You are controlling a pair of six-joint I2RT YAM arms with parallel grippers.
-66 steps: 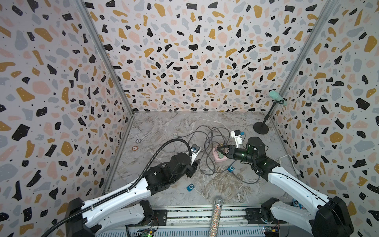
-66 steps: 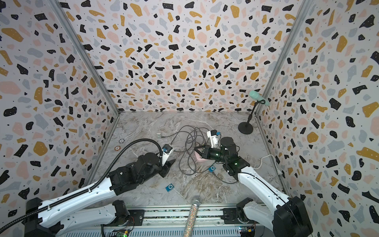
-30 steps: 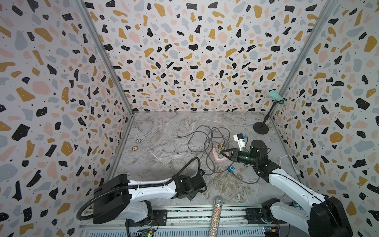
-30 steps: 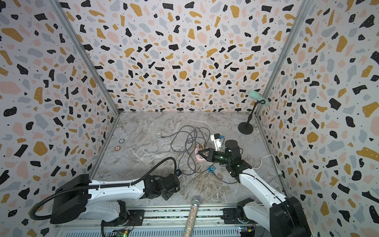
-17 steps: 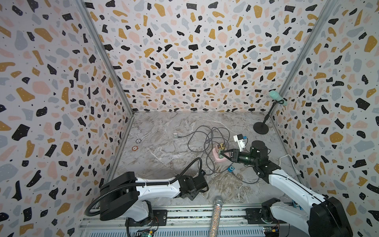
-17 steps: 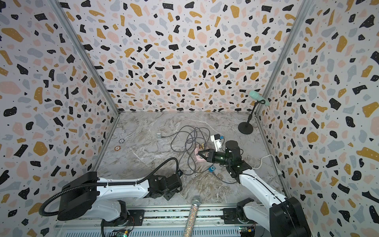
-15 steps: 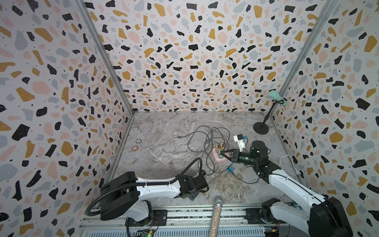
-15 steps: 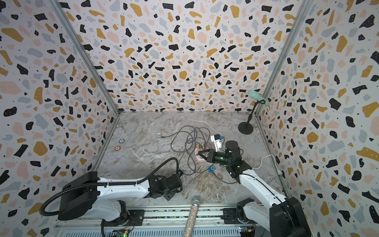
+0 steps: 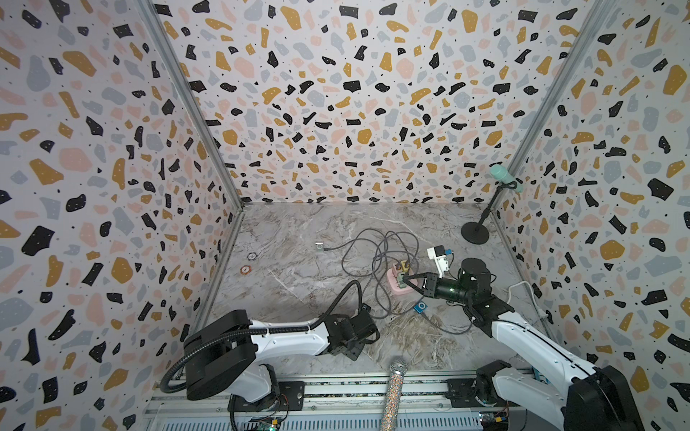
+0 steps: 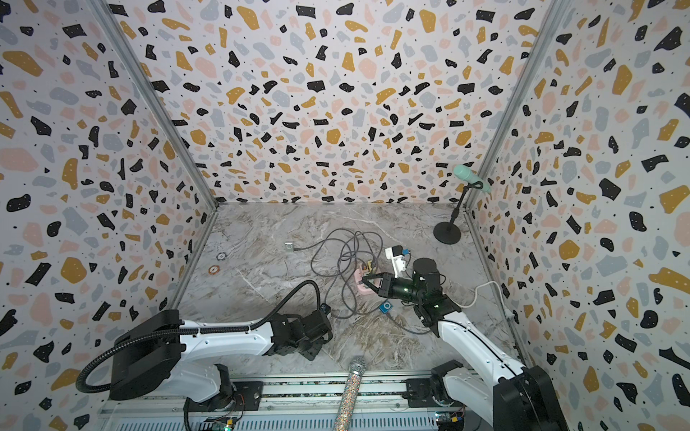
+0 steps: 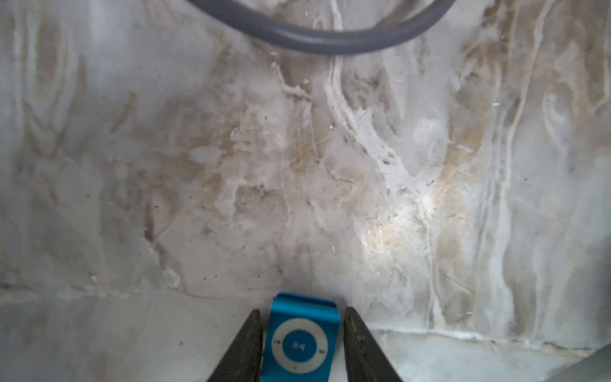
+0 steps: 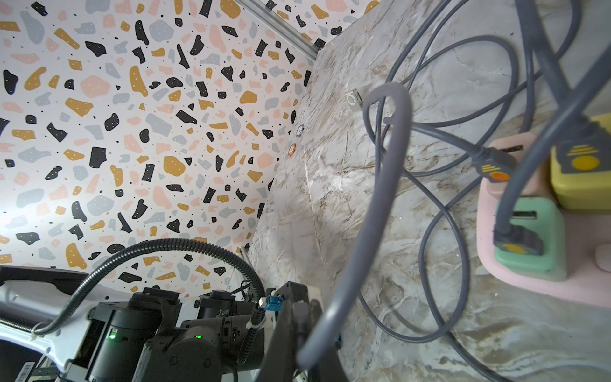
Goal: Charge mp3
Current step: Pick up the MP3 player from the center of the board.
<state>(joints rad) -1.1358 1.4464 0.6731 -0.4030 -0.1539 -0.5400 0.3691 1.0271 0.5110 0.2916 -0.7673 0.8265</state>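
A small blue mp3 (image 11: 299, 344) with a white control ring lies flat on the marble. My left gripper (image 11: 301, 311) stands open astride it, each black finger a sliver from its sides. In both top views the left wrist (image 9: 351, 332) hides this player. My right gripper (image 12: 299, 307) is shut on the end of a grey cable (image 12: 380, 185). In a top view the right gripper (image 9: 405, 278) hovers by the pink charging hub (image 9: 396, 283). Another blue mp3 (image 9: 420, 307) lies near the right wrist with a cable in it. A silver one (image 9: 319, 245) lies farther back.
Grey cables loop in a tangle (image 9: 377, 257) between the arms. A black stand (image 9: 475, 235) holding a teal microphone stands at the back right. A glitter microphone (image 9: 394, 388) lies on the front rail. Two chips (image 9: 245, 268) sit by the left wall. A white cord (image 9: 522, 287) runs along the right wall.
The left arm has swung from the middle of the table down to the front, and its jaws have narrowed round the blue mp3. The right gripper has barely moved.
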